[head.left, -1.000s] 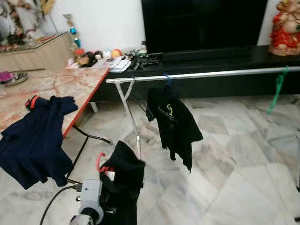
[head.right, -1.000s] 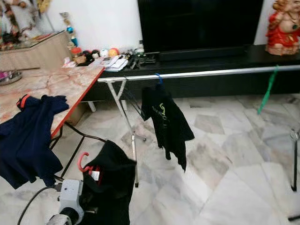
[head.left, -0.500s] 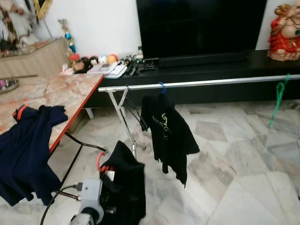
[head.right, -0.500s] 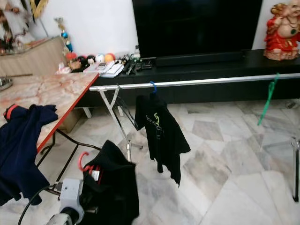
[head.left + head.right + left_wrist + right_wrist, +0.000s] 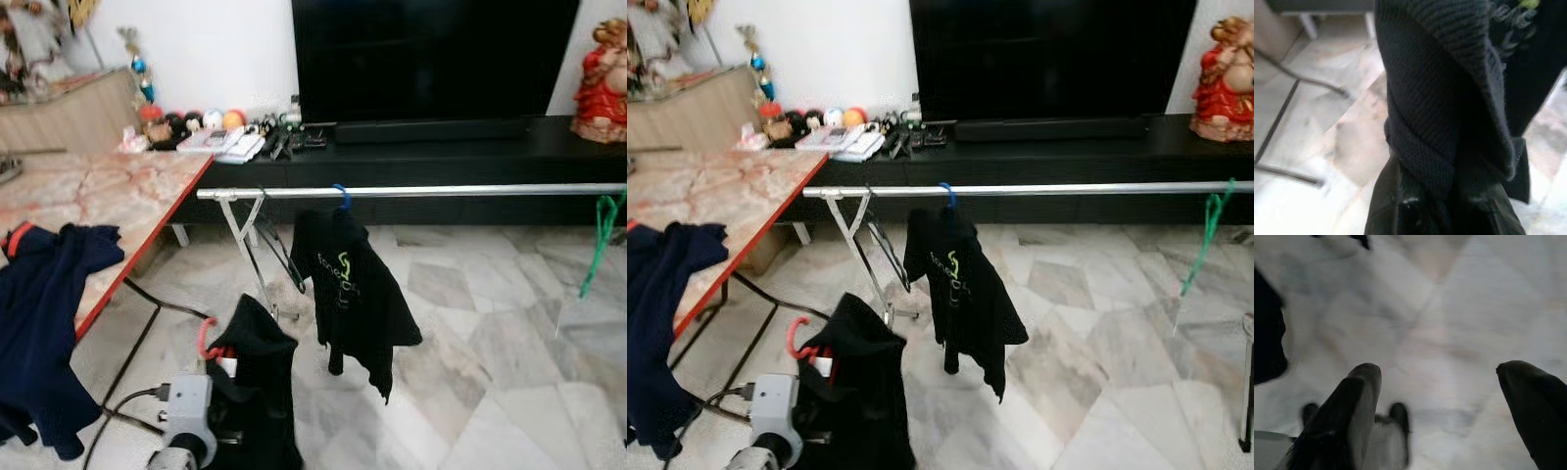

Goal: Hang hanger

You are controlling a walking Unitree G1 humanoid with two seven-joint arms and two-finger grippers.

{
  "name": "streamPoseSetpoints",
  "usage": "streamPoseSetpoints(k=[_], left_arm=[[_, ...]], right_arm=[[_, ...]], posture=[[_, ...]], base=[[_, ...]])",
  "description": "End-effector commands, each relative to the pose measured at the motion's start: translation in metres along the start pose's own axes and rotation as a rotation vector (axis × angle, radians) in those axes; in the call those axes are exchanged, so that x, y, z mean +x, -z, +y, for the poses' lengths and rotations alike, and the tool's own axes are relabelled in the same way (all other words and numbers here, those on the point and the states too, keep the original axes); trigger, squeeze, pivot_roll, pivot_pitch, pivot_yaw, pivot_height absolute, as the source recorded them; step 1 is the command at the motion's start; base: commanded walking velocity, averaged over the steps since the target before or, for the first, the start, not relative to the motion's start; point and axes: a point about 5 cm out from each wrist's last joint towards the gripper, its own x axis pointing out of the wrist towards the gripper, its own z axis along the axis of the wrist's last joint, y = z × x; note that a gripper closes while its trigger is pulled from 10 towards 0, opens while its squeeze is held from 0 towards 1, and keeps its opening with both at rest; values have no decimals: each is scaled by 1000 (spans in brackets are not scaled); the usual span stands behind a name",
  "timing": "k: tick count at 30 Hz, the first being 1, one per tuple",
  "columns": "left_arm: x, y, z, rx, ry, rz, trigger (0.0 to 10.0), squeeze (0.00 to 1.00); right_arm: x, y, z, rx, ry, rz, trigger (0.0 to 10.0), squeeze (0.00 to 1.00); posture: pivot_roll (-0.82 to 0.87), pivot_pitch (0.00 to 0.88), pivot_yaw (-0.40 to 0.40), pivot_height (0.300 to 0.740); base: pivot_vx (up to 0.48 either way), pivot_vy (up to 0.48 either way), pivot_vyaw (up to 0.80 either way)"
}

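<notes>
Carrying a red hanger (image 5: pixel 207 338) draped with a dark garment (image 5: pixel 257 392), the left tool (image 5: pixel 1447 215) is clenched on the cloth low in front of the robot, well short of the silver rail (image 5: pixel 411 191). I judge the hook could miss the rail or foul the black shirt (image 5: pixel 353 284) hanging there, since the garment hides the grip. The right tool (image 5: pixel 1442 411) hangs released over the marble floor (image 5: pixel 490 372). A navy shirt (image 5: pixel 44 323) droops off the worktop (image 5: pixel 118 191).

Dark garment (image 5: pixel 257 392) hides red hanger (image 5: pixel 208 338) below hook; left jaws buried, state unclear.
</notes>
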Motion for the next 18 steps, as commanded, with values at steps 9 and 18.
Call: streamPoseSetpoints(k=[9, 18], left_arm=[[1, -7, -2, 26, 5, -30, 10000, 0], [2, -7, -3, 26, 13, -31, 10000, 0]], right_arm=[[-2, 6, -5, -25, 0, 23, 10000, 0], [-2, 5, -5, -50, -9, 26, 10000, 0]], posture=[[-22, 37, 79, 740], [-21, 40, 81, 740]], base=[[0, -34, 0], [0, -432, 0]])
